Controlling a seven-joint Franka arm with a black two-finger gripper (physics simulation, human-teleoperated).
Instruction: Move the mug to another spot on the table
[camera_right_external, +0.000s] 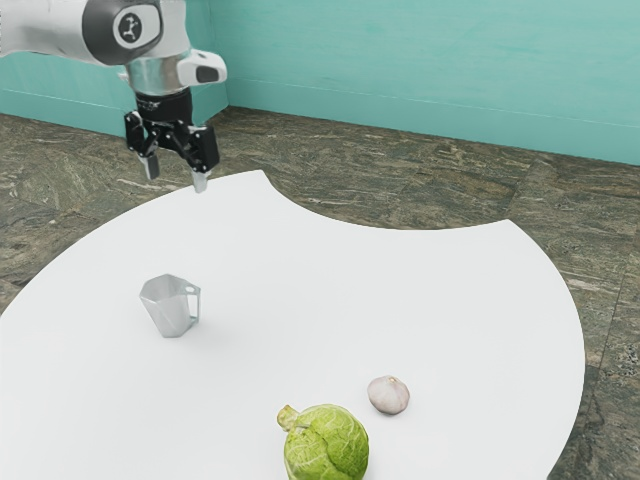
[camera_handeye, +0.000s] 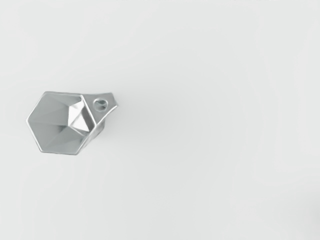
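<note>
Exterior, jaws: apart, high over the tabletop's (camera_right_external: 450, 300) far edge.
Exterior, mug (camera_right_external: 170, 305): upright on the tabletop, well below me.
Wrist, mug (camera_handeye: 62, 124): faceted mouth open toward me.
Handling: probably light, stiff, slick; I'd pinch two opposite flat facets.

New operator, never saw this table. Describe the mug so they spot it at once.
Start at the white table and look to the exterior view's left half. The mug stands upright there, apart from the cabbage and garlic bulb. It is the only silver, faceted thing with a handle.
</note>
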